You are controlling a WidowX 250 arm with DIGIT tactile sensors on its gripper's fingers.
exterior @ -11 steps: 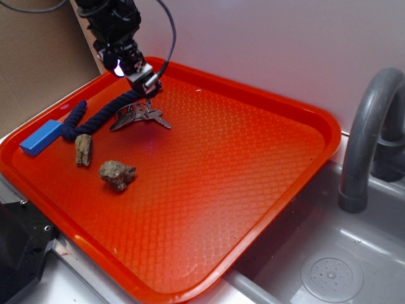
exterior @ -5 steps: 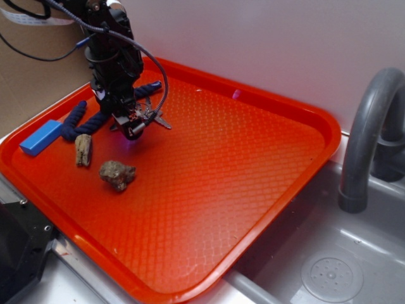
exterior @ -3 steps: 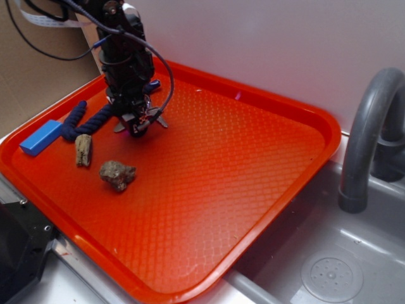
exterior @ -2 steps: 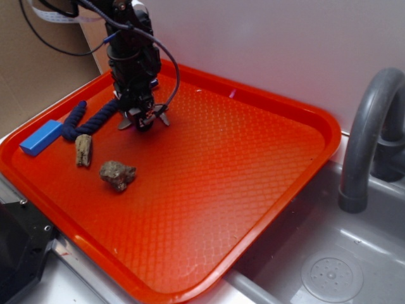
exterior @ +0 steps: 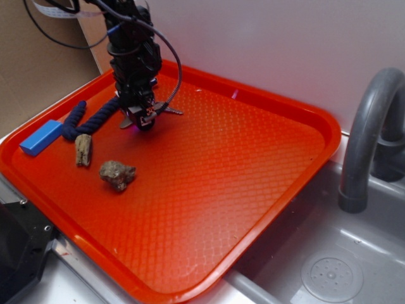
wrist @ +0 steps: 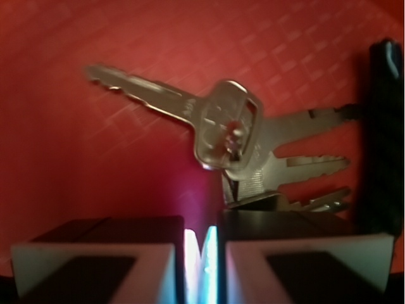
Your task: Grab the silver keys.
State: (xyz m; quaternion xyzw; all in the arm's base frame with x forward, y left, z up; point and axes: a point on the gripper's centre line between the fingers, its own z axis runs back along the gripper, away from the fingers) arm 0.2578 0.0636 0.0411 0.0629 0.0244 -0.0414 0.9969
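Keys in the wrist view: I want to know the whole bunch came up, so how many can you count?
4 in the silver keys: one points up-left, three fan out to the right, their heads bunched just above the gripper. More may hide behind those heads.

An orange-red plastic tray [exterior: 253,190] with a raised rim and a diamond-textured floor carries everything here; it sits partly over a grey sink [exterior: 354,266]. Along its left part lie four things. A dark blue twisted rope [exterior: 85,120] stretches toward the back, one end just beside a light blue rectangular block [exterior: 40,137] near the left rim. In front of the rope lies a small piece of brown bark-like wood [exterior: 83,150], and just to its right a brown rock [exterior: 117,174]. The right part of the tray floor is bare.
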